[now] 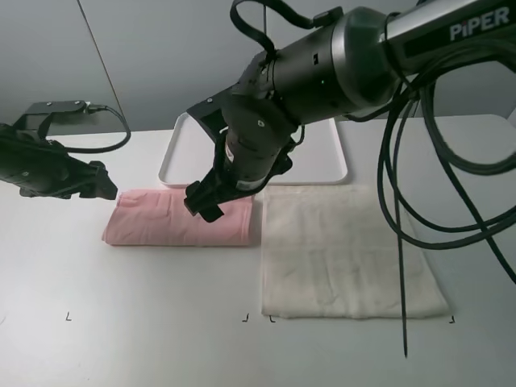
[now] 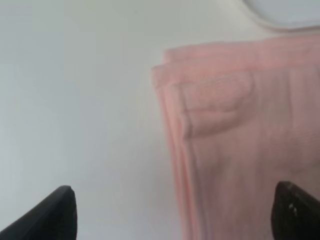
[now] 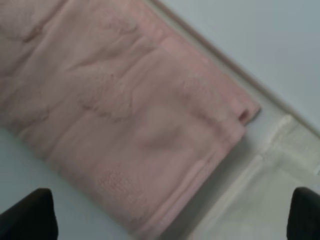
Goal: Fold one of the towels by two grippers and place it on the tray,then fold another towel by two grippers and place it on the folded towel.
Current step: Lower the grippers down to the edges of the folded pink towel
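A pink towel (image 1: pixel 165 219) lies folded in a narrow strip on the white table, just in front of the white tray (image 1: pixel 179 153). A cream towel (image 1: pixel 347 250) lies spread flat to its right. My left gripper (image 1: pixel 103 184) is open and empty, just off the pink towel's left end; the left wrist view shows that end (image 2: pixel 240 125) between the wide-apart fingertips (image 2: pixel 55 215). My right gripper (image 1: pixel 203 201) is open and empty, hovering over the pink towel's right part (image 3: pixel 125 100), with the cream towel's edge (image 3: pixel 260 200) beside it.
The right arm's bulk hides most of the tray in the high view; a tray corner (image 2: pixel 285 12) shows in the left wrist view. Black cables (image 1: pixel 399 242) hang over the cream towel. Small corner marks (image 1: pixel 68 317) are on the table near the front.
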`<state>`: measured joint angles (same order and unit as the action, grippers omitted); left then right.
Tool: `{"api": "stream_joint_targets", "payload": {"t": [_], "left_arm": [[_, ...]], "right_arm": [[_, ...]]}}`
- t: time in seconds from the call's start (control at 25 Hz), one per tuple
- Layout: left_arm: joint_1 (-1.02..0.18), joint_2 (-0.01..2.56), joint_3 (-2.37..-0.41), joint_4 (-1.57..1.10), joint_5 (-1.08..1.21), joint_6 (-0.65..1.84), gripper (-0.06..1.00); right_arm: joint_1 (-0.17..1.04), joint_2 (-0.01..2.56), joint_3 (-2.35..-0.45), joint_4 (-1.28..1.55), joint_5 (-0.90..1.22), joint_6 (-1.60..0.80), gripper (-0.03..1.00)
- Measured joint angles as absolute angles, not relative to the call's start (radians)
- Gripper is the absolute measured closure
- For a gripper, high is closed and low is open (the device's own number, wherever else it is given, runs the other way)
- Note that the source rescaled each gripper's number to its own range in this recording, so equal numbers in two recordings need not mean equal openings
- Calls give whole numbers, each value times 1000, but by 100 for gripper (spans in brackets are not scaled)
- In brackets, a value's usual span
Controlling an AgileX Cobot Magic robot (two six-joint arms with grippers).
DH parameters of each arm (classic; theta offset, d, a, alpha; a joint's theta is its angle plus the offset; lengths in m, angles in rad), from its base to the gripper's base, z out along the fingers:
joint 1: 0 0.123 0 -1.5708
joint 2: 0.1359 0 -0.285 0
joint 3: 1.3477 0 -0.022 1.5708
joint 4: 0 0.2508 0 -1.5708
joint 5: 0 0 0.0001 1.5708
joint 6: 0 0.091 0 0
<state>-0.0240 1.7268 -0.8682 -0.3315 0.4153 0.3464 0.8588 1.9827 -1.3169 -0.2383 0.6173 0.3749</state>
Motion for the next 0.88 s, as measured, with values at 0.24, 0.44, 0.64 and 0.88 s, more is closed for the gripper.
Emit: {"api": "stream_joint_targets", "payload": {"t": [0.24, 0.44, 0.64, 0.88], "left_arm": [[-38, 1841, -1038, -67, 635, 68, -5], [-46, 1889, -1077, -39, 667, 16, -5], [-48, 1928, -1093, -30, 675, 9, -5], [-48, 1969, -1093, -28, 659, 7, -5]], "right_arm": [[817, 1983, -1360, -17, 749, 147, -3], [817, 1983, -1362, 13, 769, 118, -3], [817, 1983, -1362, 15, 773, 103, -3], [817, 2015, -1388, 16, 810, 85, -3]]}}
